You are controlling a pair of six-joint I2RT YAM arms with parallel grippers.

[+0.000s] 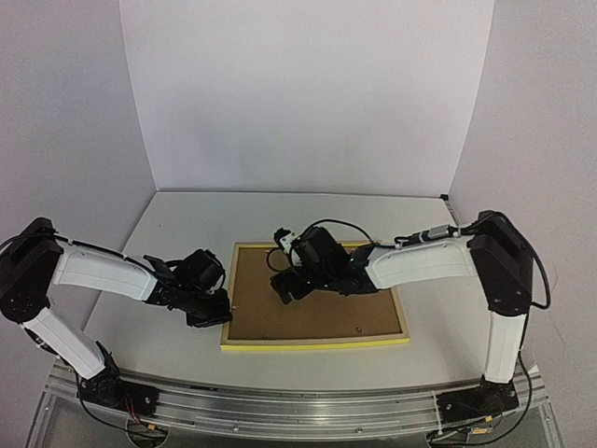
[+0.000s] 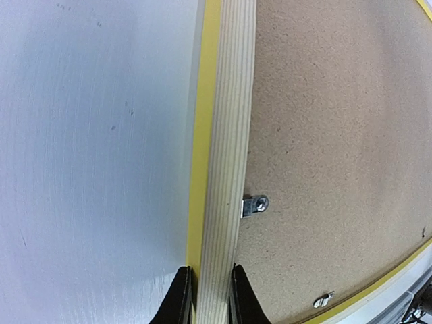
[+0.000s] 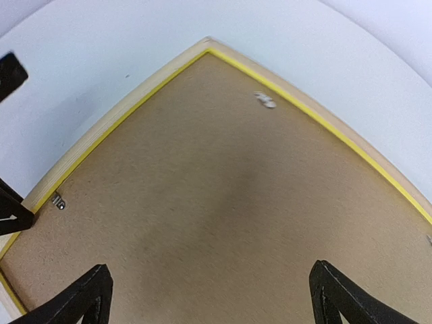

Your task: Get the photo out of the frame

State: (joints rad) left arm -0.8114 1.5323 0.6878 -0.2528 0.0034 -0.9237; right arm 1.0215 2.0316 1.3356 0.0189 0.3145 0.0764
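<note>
The yellow frame (image 1: pixel 317 342) lies face down on the table, its brown backing board (image 1: pixel 317 303) up. The photo is hidden under the board. My left gripper (image 1: pixel 213 313) is shut on the frame's left rail (image 2: pixel 226 169), one finger on each side of the pale wood. My right gripper (image 1: pixel 287 287) is open and hovers just above the board's left part; its fingertips (image 3: pixel 91 297) spread wide over the bare board (image 3: pixel 223 202). Small metal turn clips (image 2: pixel 255 204) hold the board in.
A white backdrop curves up behind the white table (image 1: pixel 187 224). The metal base rail (image 1: pixel 308 411) runs along the near edge. Another clip (image 3: pixel 265 100) sits near the frame's far rail.
</note>
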